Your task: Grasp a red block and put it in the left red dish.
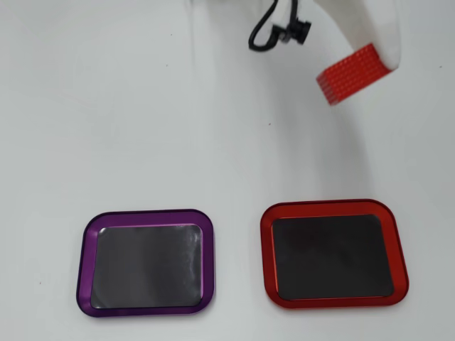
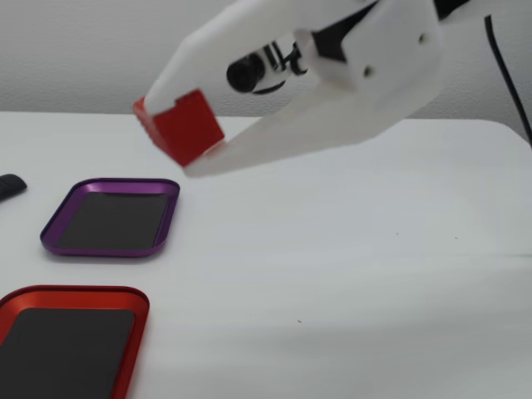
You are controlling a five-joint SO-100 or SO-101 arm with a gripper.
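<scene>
My white gripper (image 2: 179, 137) is shut on the red block (image 2: 184, 126) and holds it in the air above the white table. In the overhead view the studded red block (image 1: 352, 74) shows at the upper right, gripped at the gripper's tip (image 1: 370, 60), well above and behind the red dish (image 1: 334, 207). The red dish has a glossy red rim and a dark inside; it lies at the lower right in the overhead view and at the lower left in the fixed view (image 2: 83, 293). It holds nothing.
A purple-rimmed tray (image 1: 89, 241) of the same shape lies left of the red dish in the overhead view, and behind it in the fixed view (image 2: 112, 184). A black cable (image 1: 266, 32) hangs by the arm. A small dark object (image 2: 10, 186) sits at the fixed view's left edge.
</scene>
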